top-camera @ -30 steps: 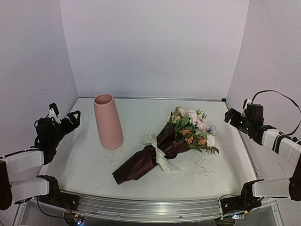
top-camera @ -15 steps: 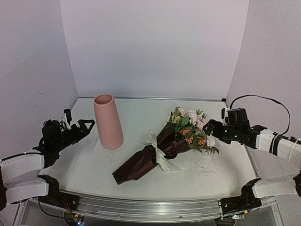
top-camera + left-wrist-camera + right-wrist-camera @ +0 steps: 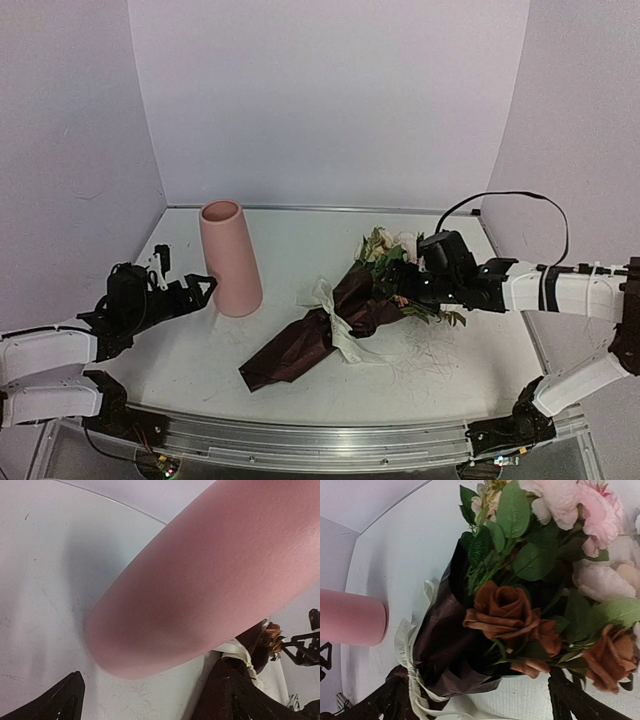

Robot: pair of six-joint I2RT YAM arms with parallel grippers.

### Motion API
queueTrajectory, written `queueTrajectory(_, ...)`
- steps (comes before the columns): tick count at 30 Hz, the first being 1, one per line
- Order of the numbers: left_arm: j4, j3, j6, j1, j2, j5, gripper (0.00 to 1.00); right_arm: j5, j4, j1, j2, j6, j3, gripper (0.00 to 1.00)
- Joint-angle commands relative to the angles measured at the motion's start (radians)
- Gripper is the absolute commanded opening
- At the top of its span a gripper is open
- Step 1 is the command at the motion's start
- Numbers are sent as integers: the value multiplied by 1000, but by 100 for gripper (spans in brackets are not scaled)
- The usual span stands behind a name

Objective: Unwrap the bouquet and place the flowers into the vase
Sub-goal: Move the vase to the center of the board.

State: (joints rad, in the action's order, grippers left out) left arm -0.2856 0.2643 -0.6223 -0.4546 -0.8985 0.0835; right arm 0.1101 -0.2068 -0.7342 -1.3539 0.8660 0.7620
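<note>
**Inspector:** Progress on the task?

**Assessor:** Nothing completed. The bouquet (image 3: 335, 325) lies on the table (image 3: 460, 370), right of centre, with its dark red paper (image 3: 290, 358) and cream ribbon (image 3: 328, 305) still on. The vase (image 3: 230, 258) stands upright at far left and holds no flowers (image 3: 385, 250). Unwrapping and placing both remain.

**Inspector:** Grippers?

**Assessor:** Both are spread wide and empty. Since the earlier frame the left gripper (image 3: 205, 290) has advanced to just beside the vase's base. The right gripper (image 3: 398, 288) has swung in from the right edge to the flower heads.

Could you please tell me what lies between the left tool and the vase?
Nothing: in the left wrist view only bare table separates the open left tool from the vase, and the top view agrees.
</note>
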Motion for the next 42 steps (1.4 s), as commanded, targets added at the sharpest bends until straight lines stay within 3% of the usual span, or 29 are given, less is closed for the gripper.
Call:
queueTrajectory(1, -1, 44, 77, -23, -82, -74, 100, 76, -24, -60, -70, 119, 70, 98)
queueTrajectory(15, -162, 92, 119, -35, -300, -25, 100, 167, -57, -213, -185, 305, 64, 98)
queueTrajectory(31, -358, 242, 180, -34, -625, -67, 100, 176, -60, -218, -222, 250, 87, 98)
queueTrajectory(42, -444, 467, 223, -32, -897, -56, 95, 141, -60, -217, -241, 229, 95, 98)
